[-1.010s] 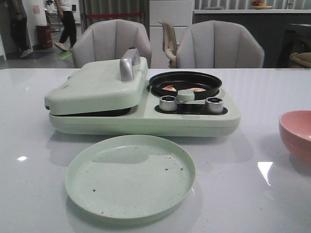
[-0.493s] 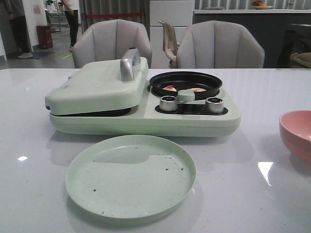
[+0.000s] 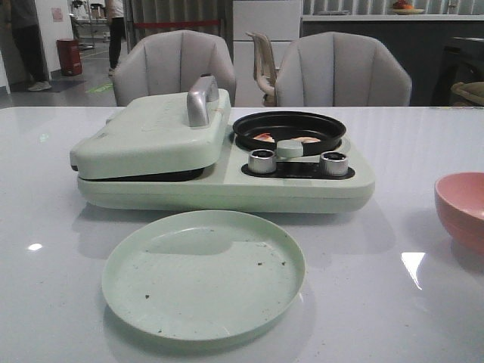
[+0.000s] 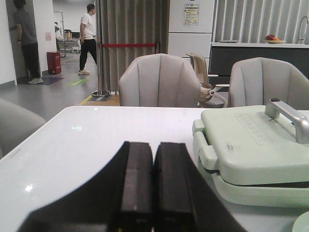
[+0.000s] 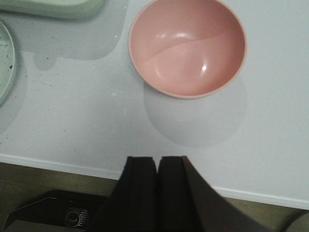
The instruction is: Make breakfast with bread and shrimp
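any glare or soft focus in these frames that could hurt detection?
Front view: bright ceiling-light reflections on the glossy table; shrimp in the black pan small but readable. Left wrist view: the shut left gripper is dark and blurred, background sharp. Right wrist view: highlights inside the pink bowl, soft shadow beneath it.

A pale green cooker (image 3: 151, 144) with a black pan (image 3: 288, 127) holds seemingly pinkish-orange shrimp (image 3: 264, 137); the bowl (image 5: 187, 46) is pink.
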Robot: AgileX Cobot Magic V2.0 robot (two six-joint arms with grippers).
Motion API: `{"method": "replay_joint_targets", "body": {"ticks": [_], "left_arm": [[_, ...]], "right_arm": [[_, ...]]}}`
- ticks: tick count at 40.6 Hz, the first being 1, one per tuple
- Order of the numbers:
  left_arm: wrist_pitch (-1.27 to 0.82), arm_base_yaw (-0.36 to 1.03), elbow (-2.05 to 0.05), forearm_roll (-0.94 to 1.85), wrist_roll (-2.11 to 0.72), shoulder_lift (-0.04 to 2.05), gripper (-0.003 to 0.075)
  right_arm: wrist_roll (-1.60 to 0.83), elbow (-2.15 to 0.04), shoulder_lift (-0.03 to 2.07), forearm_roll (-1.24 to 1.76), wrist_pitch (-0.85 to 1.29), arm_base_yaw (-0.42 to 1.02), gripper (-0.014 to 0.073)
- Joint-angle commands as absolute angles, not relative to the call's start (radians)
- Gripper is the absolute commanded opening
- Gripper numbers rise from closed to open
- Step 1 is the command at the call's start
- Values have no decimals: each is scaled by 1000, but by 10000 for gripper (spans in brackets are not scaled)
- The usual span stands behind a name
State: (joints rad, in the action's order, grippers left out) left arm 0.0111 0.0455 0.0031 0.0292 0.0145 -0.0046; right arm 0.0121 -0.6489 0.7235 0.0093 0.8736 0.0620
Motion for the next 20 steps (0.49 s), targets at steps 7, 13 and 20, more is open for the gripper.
{"method": "replay_joint_targets", "body": {"ticks": [7,13,20], "left_arm": [[93,53,8,35,20,-26,101],[93,53,8,35,20,-26,101],[93,53,8,35,20,-26,101]], "right_arm": [[11,-674,720,0,819,61,35],[11,-674,691,0,820,60,35],[7,-655,578,-31,752,59,35]]}}
